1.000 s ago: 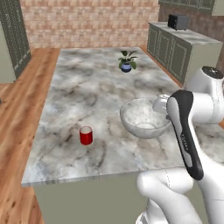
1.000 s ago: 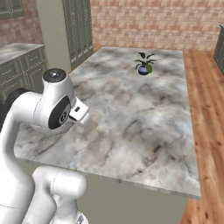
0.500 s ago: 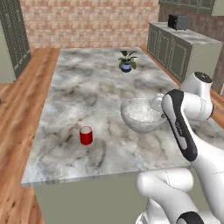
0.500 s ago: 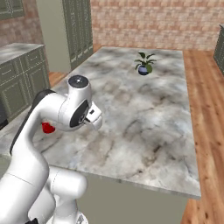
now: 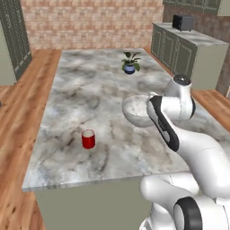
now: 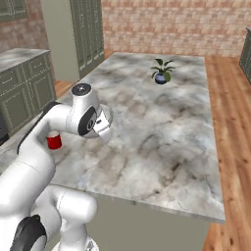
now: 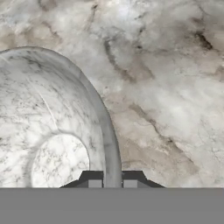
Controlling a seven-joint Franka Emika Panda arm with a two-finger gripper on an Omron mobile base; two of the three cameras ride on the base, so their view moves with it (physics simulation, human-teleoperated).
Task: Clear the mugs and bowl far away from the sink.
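The whitish-grey speckled bowl point(image 5: 136, 110) is on the right half of the marble island point(image 5: 90, 90), partly behind my arm. In the hand view the bowl point(image 7: 48, 131) takes up the left side, and its rim runs down between my fingertips. My gripper point(image 7: 112, 181) is shut on that rim. I cannot tell whether the bowl rests on the counter or hangs just above it. A red mug point(image 5: 88, 139) with a white inside stands upright near the island's front left, apart from the bowl; in the right base view the mug point(image 6: 54, 142) is just behind my arm.
A small plant in a blue pot point(image 5: 129, 63) point(image 6: 161, 73) stands at the island's far end. Green cabinets with a dark toaster point(image 5: 183, 21) line the right wall. Wooden floor surrounds the island; its front edge point(image 5: 99, 179) is close to my base.
My arm has swung forward over the island with the bowl's rim in the gripper. The bowl has shifted a little left and farther from the base. The red mug has not moved.
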